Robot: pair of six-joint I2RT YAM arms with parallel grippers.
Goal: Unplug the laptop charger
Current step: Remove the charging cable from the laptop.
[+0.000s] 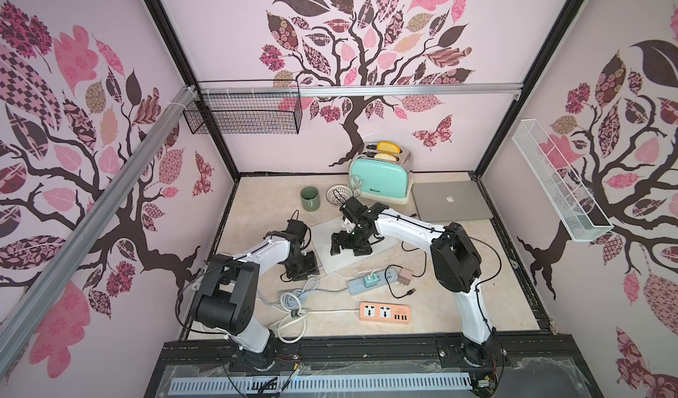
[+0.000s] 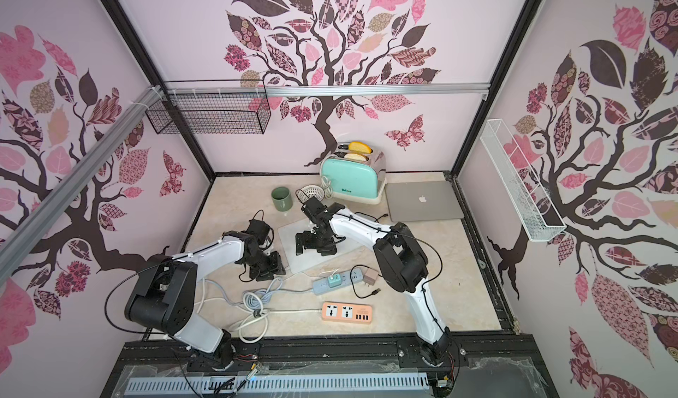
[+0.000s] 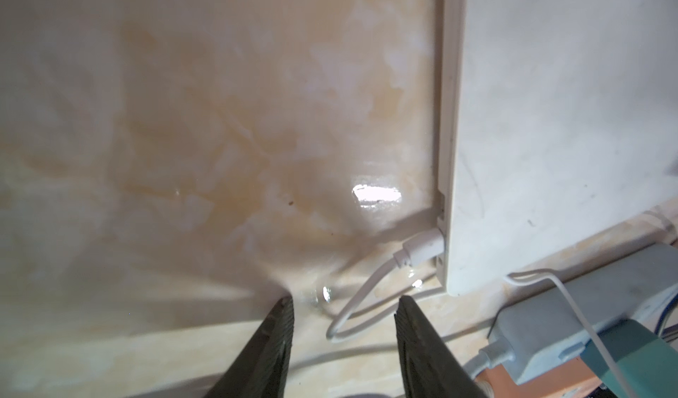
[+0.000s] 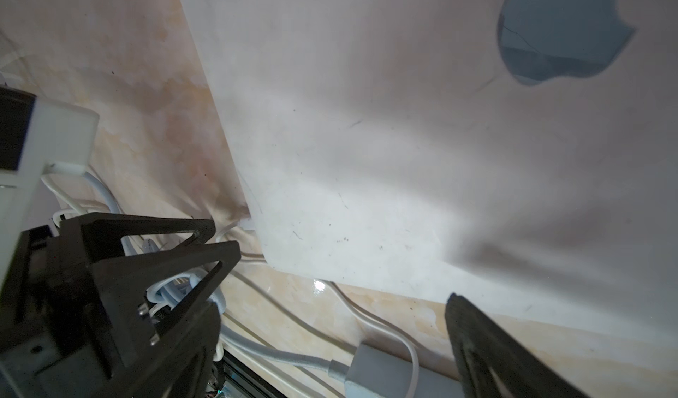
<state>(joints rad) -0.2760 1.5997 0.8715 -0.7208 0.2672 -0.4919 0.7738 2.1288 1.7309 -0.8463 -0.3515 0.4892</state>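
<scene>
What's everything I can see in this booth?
closed white laptop: one, white, table centre
white charging cable: one, white, plugged into that laptop's edge
closed grey laptop: one, grey, back right
mint toaster: one, mint, back, bread in slots
green mug: one, green, left of toaster
blue-grey power strip: one, blue-grey, front
orange power strip: one, orange, nearest front
wire baskets: two, black and white, on walls
left gripper: one, black, open, facing cable
right gripper: one, black, open, over white laptop
</scene>
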